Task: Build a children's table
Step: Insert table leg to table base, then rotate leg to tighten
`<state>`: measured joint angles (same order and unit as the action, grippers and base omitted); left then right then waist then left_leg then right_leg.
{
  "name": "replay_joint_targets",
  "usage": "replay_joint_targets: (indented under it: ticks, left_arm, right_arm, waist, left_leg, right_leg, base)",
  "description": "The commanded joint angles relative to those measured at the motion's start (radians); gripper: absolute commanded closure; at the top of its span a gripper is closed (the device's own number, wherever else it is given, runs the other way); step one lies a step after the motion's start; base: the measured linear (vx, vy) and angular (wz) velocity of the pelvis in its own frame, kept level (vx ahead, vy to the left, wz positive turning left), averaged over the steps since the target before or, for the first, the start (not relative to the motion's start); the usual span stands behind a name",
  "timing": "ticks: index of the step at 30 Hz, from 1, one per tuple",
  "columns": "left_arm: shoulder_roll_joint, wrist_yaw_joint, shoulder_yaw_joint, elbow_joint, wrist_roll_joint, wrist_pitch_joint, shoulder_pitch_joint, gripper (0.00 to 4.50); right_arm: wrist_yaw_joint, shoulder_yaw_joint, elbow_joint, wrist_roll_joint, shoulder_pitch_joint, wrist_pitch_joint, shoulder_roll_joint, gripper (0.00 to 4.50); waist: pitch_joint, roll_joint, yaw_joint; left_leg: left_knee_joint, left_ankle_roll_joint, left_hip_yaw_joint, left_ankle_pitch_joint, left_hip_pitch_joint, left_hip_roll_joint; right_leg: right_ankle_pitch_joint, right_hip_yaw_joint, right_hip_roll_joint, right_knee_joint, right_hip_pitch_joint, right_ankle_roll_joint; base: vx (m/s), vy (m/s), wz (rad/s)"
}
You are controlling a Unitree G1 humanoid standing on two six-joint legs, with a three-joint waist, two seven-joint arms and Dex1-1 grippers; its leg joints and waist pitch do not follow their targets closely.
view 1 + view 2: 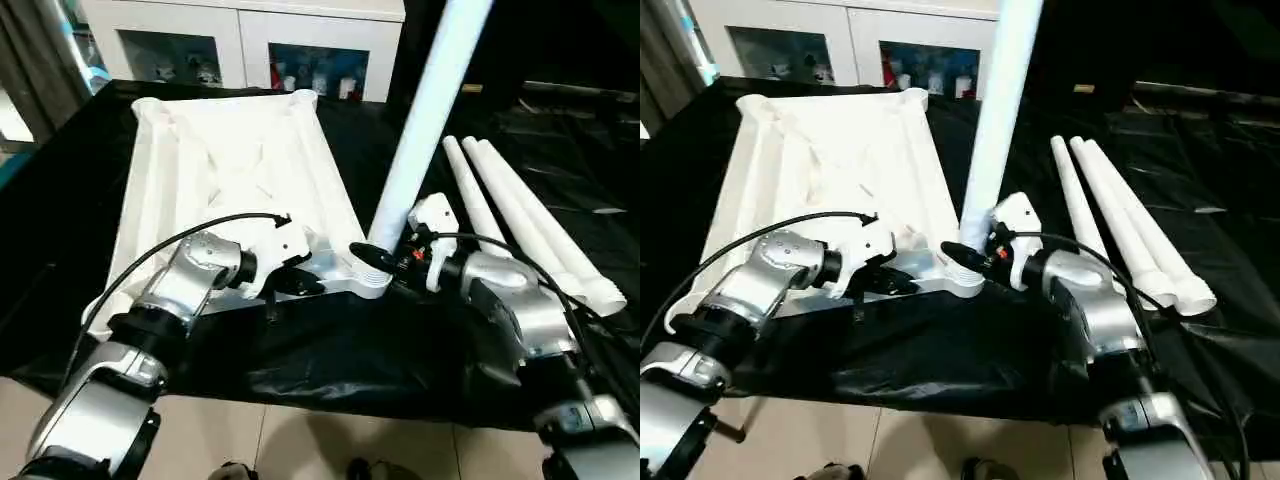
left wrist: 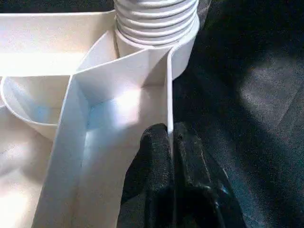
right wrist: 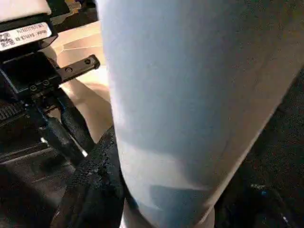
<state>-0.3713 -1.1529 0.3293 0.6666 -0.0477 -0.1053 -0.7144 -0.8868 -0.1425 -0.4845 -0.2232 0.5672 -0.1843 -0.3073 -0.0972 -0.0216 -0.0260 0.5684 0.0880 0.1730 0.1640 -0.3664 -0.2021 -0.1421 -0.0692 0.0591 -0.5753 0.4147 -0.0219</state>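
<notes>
Assembly stands early: the left pincer [image 2: 171, 142] pinches the upturned table top's [image 1: 230, 160] rim while the right pincer [image 1: 385, 262] clamps the first leg [image 1: 425, 120] upright in the six-o'clock-side corner socket [image 1: 368, 280], three legs [image 1: 530, 225] lying unfitted at three o'clock.

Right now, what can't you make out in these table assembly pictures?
- Upright leg: its top, cut off by the head views' upper edge.
- Corner socket: how deep the leg's ribbed end sits; the socket wall hides it in the left wrist view.
- Right claw: its far finger, hidden behind the leg in the right wrist view.
- Tabletop: its near left corner, covered by the left forearm.
</notes>
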Motion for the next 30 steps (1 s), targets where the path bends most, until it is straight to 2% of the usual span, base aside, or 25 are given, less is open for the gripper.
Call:
replay_joint_targets:
  ticks: [1,3,4,6,9,13,14,16,17,21,23,25,30]
  left_arm:
    - [-0.009,-0.033,0.012,-0.047,0.0,0.016,0.006,4.5]
    - [-0.01,-0.037,0.013,-0.052,0.0,0.016,0.008,4.5]
    - [-0.011,-0.042,0.014,-0.058,0.001,0.016,0.011,4.5]
    - [-0.013,-0.059,0.016,-0.07,0.007,0.021,0.018,4.5]
    - [-0.02,-0.076,0.019,-0.094,0.014,0.029,0.031,4.5]
    - [-0.03,-0.119,0.026,-0.129,0.033,0.036,0.049,4.5]
    - [-0.034,-0.131,0.03,-0.139,0.037,0.036,0.053,4.5]
    - [-0.044,-0.163,0.04,-0.158,0.044,0.034,0.062,4.5]
    - [-0.052,-0.184,0.046,-0.17,0.049,0.03,0.067,4.5]
    - [-0.063,-0.208,0.053,-0.186,0.054,0.022,0.072,4.5]
    - [-0.073,-0.227,0.057,-0.201,0.059,0.014,0.073,4.5]
    - [-0.076,-0.234,0.058,-0.207,0.061,0.011,0.072,4.5]
    - [-0.073,-0.206,0.05,-0.203,0.051,0.014,0.067,4.5]
  right_arm:
    - [-0.003,-0.042,-0.125,0.06,-0.023,-0.044,-0.013,2.59]
    - [-0.012,-0.042,-0.139,0.061,-0.013,-0.044,-0.013,2.59]
    - [-0.023,-0.042,-0.156,0.062,-0.004,-0.047,-0.014,2.59]
    - [-0.038,-0.043,-0.177,0.064,0.003,-0.046,-0.017,2.59]
    - [-0.054,-0.048,-0.192,0.07,0.001,-0.03,-0.022,2.59]
    - [-0.096,-0.053,-0.183,0.057,-0.016,-0.019,-0.028,2.59]
    - [-0.108,-0.057,-0.183,0.057,-0.02,-0.013,-0.03,2.59]
    - [-0.129,-0.068,-0.192,0.066,-0.026,0.008,-0.037,2.59]
    - [-0.138,-0.077,-0.2,0.077,-0.027,0.025,-0.041,2.59]
    - [-0.148,-0.084,-0.212,0.088,-0.026,0.041,-0.043,2.59]
    - [-0.164,-0.083,-0.221,0.089,-0.023,0.049,-0.043,2.59]
    - [-0.174,-0.082,-0.227,0.09,-0.021,0.054,-0.042,2.59]
    - [-0.183,-0.084,-0.232,0.09,-0.022,0.065,-0.043,2.59]
  waist:
    - [0.048,0.003,0.001]
    - [0.049,0.002,0.003]
    - [0.045,0.004,0.003]
    - [0.045,0.003,0.007]
    - [0.04,0.004,0.008]
    - [0.04,0.005,0.012]
    - [0.04,0.009,0.011]
    - [0.042,0.008,0.012]
    - [0.037,0.015,0.011]
    - [0.039,0.013,0.011]
    - [0.032,0.016,0.013]
    - [0.032,0.016,0.013]
    - [0.023,0.021,0.014]
  left_leg:
    - [-0.071,-0.047,-0.012,0.346,0.011,-0.023]
    - [-0.07,-0.047,-0.012,0.345,0.009,-0.022]
    - [-0.071,-0.047,-0.012,0.352,0.012,-0.023]
    - [-0.072,-0.045,-0.013,0.366,0.012,-0.023]
    - [-0.074,-0.043,-0.015,0.377,0.013,-0.024]
    - [-0.076,-0.047,-0.015,0.377,0.01,-0.025]
    - [-0.078,-0.048,-0.015,0.368,0.009,-0.027]
    - [-0.079,-0.054,-0.012,0.344,0.006,-0.028]
    - [-0.083,-0.055,-0.012,0.34,0.004,-0.03]
    - [-0.081,-0.057,-0.008,0.323,0.006,-0.029]
    - [-0.085,-0.053,-0.008,0.337,0.005,-0.03]
    - [-0.084,-0.053,-0.008,0.347,0.009,-0.03]
    - [-0.089,-0.046,-0.01,0.369,0.01,-0.031]
  right_leg:
    - [-0.6,0.042,0.077,0.1,-0.033,-0.113]
    - [-0.602,0.041,0.078,0.1,-0.035,-0.114]
    - [-0.608,0.042,0.077,0.103,-0.03,-0.111]
    - [-0.612,0.041,0.077,0.102,-0.031,-0.115]
    - [-0.625,0.042,0.078,0.103,-0.027,-0.112]
    - [-0.607,0.043,0.076,0.101,-0.028,-0.117]
    - [-0.58,0.045,0.078,0.099,-0.03,-0.125]
    - [-0.513,0.046,0.075,0.092,-0.033,-0.147]
    - [-0.475,0.047,0.073,0.089,-0.033,-0.161]
    - [-0.405,0.049,0.072,0.082,-0.039,-0.192]
    - [-0.41,0.049,0.072,0.082,-0.039,-0.196]
    - [-0.425,0.05,0.072,0.084,-0.037,-0.194]
    - [-0.447,0.05,0.072,0.087,-0.034,-0.191]
  base:
    - [0.0,0.0,0.0]
    - [0.0,0.0,0.0]
    - [0.0,0.0,0.0]
    - [0.0,0.0,0.0]
    - [0.0,0.0,0.0]
    - [0.0,0.0,0.0]
    - [0.0,0.0,0.0]
    - [0.0,0.0,0.0]
    - [0.0,0.0,0.0]
    - [0.0,0.0,0.0]
    - [0.0,0.0,0.0]
    - [0.0,0.0,0.0]
    - [0.0,0.0,0.0]
